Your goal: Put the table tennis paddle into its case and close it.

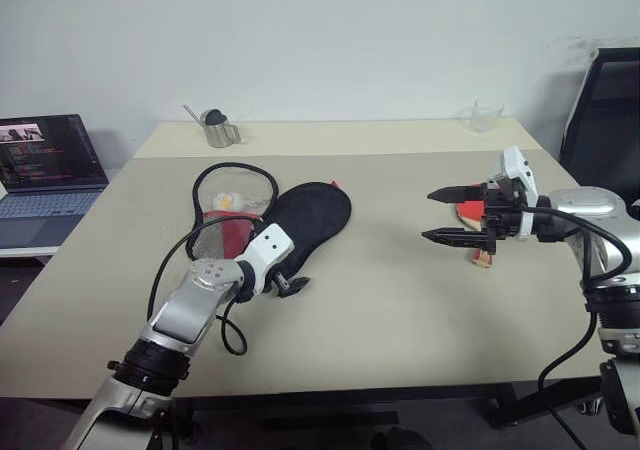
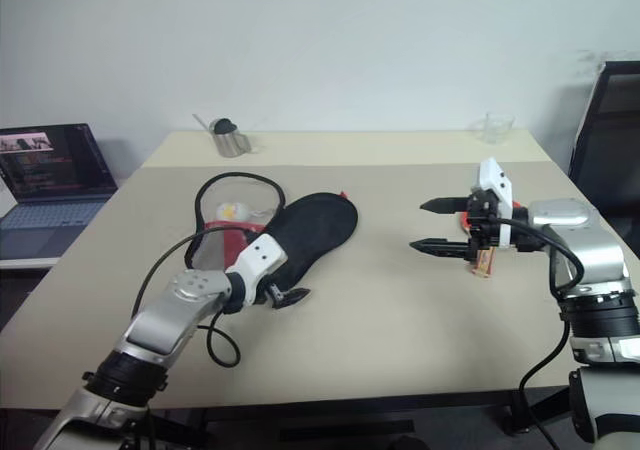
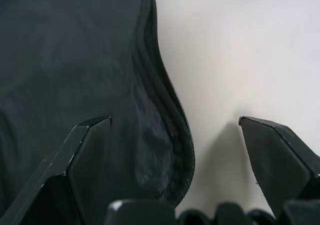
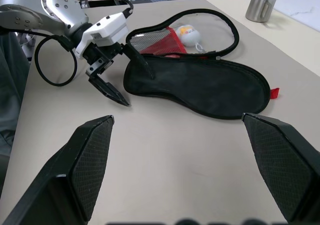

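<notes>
Left hand [image 1: 290, 282] spread wide, empty, one finger over the narrow end of the case [image 1: 305, 218], one over bare desk [image 1: 400, 300]. Case lying open near the left side, black half up, red mesh half and plush keychain [image 1: 226, 202] just left of it. Right hand [image 1: 436, 215] also spread wide and empty, hanging above the desk, pointing toward the case. Table tennis paddle [image 1: 472, 212] flat on the desk just behind that hand, well apart from the case. Still at the start: nothing picked up. Next, probably pinch the case end to hold it steady, then reach for the paddle.
</notes>
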You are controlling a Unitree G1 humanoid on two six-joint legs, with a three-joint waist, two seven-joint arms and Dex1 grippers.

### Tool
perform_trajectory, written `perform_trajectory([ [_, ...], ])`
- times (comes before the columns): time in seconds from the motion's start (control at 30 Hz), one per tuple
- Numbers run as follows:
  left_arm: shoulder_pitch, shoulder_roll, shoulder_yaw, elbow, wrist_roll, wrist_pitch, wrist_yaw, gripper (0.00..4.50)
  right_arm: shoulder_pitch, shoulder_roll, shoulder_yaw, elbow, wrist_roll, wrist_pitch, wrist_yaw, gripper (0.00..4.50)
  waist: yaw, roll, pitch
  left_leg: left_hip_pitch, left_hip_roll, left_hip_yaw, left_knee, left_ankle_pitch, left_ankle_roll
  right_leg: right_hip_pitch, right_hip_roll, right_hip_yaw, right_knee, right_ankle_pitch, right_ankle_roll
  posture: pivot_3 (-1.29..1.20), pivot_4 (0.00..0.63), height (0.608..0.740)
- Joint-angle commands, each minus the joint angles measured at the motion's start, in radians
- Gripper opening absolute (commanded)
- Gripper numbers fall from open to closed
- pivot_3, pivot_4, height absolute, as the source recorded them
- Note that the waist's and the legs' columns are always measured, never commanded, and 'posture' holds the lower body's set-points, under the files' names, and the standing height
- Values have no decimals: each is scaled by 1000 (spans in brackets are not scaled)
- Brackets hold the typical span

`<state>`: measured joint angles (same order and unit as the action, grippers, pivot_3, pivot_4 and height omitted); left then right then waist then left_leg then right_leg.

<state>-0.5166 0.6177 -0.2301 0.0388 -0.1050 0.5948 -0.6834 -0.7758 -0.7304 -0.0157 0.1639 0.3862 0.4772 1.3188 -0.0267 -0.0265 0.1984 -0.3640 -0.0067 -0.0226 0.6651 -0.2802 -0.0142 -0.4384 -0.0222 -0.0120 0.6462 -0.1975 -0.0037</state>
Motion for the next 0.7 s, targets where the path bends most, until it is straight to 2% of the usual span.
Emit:
perform_trajectory([
  [0.03,-2,-16,17,-5,11,7,8,4462,-17,-1,-10,-25,21,3,-9,4500,1,0,0,0,0,0,0,0,0,0,0,0,0,0,0,0,150,740],
  [0.17,5,-29,22,-16,5,14,1,4462,-16,-3,-7,-27,20,5,-16,4500,2,0,0,0,0,0,0,0,0,1,0,0,0,0,0,0,150,740],
  [0.27,4,-35,23,-19,6,17,-3,3915,-14,-7,-8,-29,19,9,-19,4500,3,0,0,0,0,0,0,0,0,1,0,0,0,0,0,0,150,740],
  [0.6,-11,-53,32,-20,1,19,-17,284,-10,-11,-10,-41,20,18,-23,4500,1,0,0,0,0,0,0,0,0,0,0,0,0,0,0,0,150,740],
  [0.63,-10,-51,31,-22,-1,18,-25,14,-9,-12,-10,-42,20,19,-24,4500,1,0,0,0,0,0,0,0,0,0,0,0,0,0,0,0,150,740],
  [0.7,-9,-49,29,-30,0,16,-32,14,-9,-13,-11,-41,20,19,-25,4500,1,0,0,0,0,0,0,0,0,0,0,0,0,0,0,0,150,740],
])
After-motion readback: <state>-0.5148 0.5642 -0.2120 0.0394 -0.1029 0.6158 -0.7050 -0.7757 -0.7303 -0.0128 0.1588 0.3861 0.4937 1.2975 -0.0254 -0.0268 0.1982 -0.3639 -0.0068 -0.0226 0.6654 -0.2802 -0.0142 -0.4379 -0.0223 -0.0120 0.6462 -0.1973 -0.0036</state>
